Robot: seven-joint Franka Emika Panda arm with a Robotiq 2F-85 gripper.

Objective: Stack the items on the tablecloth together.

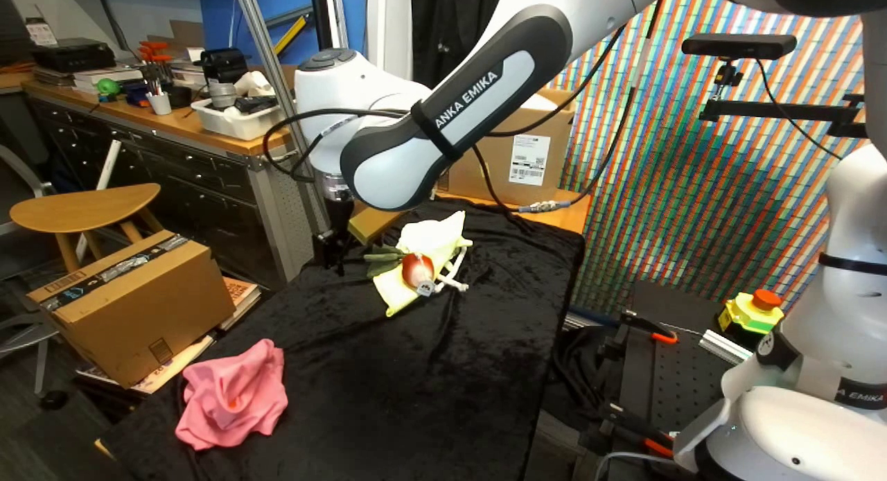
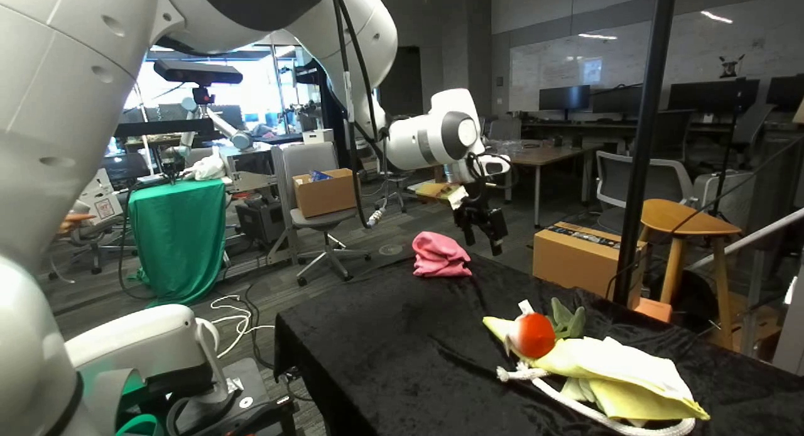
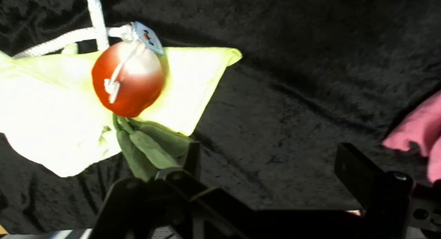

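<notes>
Nearest me in an exterior view, a white rope [image 2: 581,409] skirts a pale yellow cloth [image 2: 622,365] bearing a plush radish [image 2: 534,336], all on the black velvet tablecloth [image 2: 396,351]. The jaws hang wide apart at the radish's eleven o'clock; farther, at its ten, lies the pink rag [image 2: 440,256].

In the wrist view, the whitish cloth [image 3: 44,120] is bleached nearly blank. In an exterior view, a window [image 2: 256,89] is overexposed.

We count one crumpled pink rag [image 1: 232,398], one round red plush radish [image 3: 129,80], one braided white rope [image 3: 99,30], one black velvety tablecloth [image 1: 416,384], one or two pale-yellow cloths [image 2: 615,364].
</notes>
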